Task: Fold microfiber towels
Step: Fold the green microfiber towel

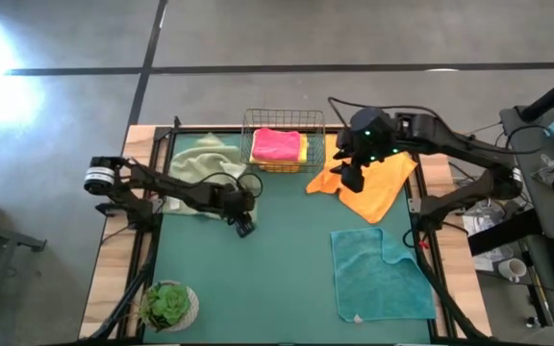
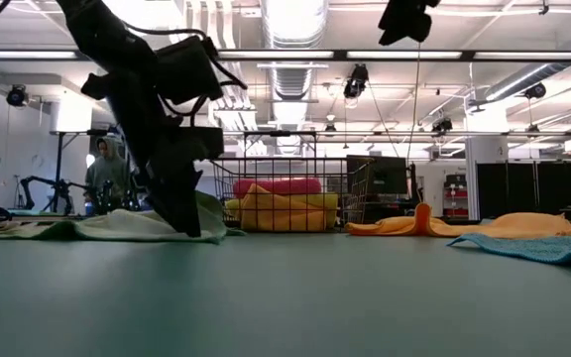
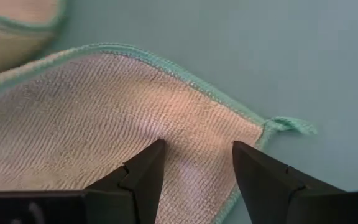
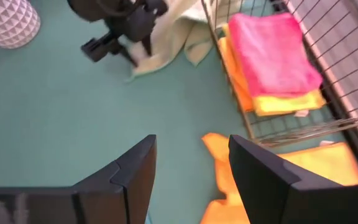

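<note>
No readable brand, label or writing on anything in view.

Left gripper (image 1: 244, 227) is low over the dark-green table mat (image 1: 277, 279), fingers spread apart, nothing between them. In its wrist view the two dark fingers (image 3: 143, 177) straddle one corner of the pale sage towel (image 3: 104, 130): nubby ribbed microfiber weave, teal stitched hem, small hanging loop at the corner just past the fingertips. The rest of that towel (image 1: 204, 160) lies rumpled behind the gripper, toward the mat's far left corner.

Right gripper (image 1: 352, 177) hangs above the table, fingers parted, empty. Directly under it and spreading to its right is an orange towel (image 1: 368, 183), crumpled, soft folds, partly draped. Just left of this gripper stands a wire basket (image 1: 248, 125), thin metal grid, rectangular. Inside it is a folded stack: pink towel (image 1: 276, 144) on top, yellow towel (image 4: 288, 99) under it, another orange towel (image 4: 236, 81) at the bottom showing along one edge.

Teal towel (image 1: 378, 274) lies flat on the mat in front of the right gripper, nearer the table's front edge, one corner turned over.

Small potted succulent (image 1: 167, 304) in a white patterned pot sits at the mat's near left corner, well in front of the left gripper.
</note>
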You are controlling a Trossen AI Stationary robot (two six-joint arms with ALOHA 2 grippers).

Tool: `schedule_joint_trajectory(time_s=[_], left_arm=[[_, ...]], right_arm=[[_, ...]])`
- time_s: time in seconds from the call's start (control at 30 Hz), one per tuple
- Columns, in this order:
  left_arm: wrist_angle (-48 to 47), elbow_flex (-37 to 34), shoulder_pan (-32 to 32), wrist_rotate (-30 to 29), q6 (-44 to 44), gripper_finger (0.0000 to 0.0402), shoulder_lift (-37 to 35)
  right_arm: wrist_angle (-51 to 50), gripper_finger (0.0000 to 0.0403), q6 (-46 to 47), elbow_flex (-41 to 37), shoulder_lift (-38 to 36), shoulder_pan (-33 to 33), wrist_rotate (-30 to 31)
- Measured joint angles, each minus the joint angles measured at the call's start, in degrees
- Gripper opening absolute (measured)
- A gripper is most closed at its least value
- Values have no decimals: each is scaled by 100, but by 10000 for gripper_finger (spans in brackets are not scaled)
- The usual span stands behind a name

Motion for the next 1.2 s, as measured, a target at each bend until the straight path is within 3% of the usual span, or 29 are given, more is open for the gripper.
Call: schedule_joint_trajectory(time_s=[0.23,0.4,0.63,0.83,0.93,1.2], left_arm=[[835,50,-313,658,-337,173,48],[1008,156,-484,743,-769,173,159],[898,739,-620,759,-720,173,-46],[-765,1312,-642,349,-414,173,-481],[-1612,1475,-663,30,-398,173,-751],[-3315,1491,-857,-345,-455,173,-1492]], right_arm=[[-24,192,-359,0,-240,-2,413],[-27,192,-513,0,-246,-2,418],[-17,192,-638,-102,-130,0,357],[171,192,-361,-574,-40,14,21],[735,192,-139,-942,-21,112,-265],[2614,192,483,-2028,-22,611,-308]])
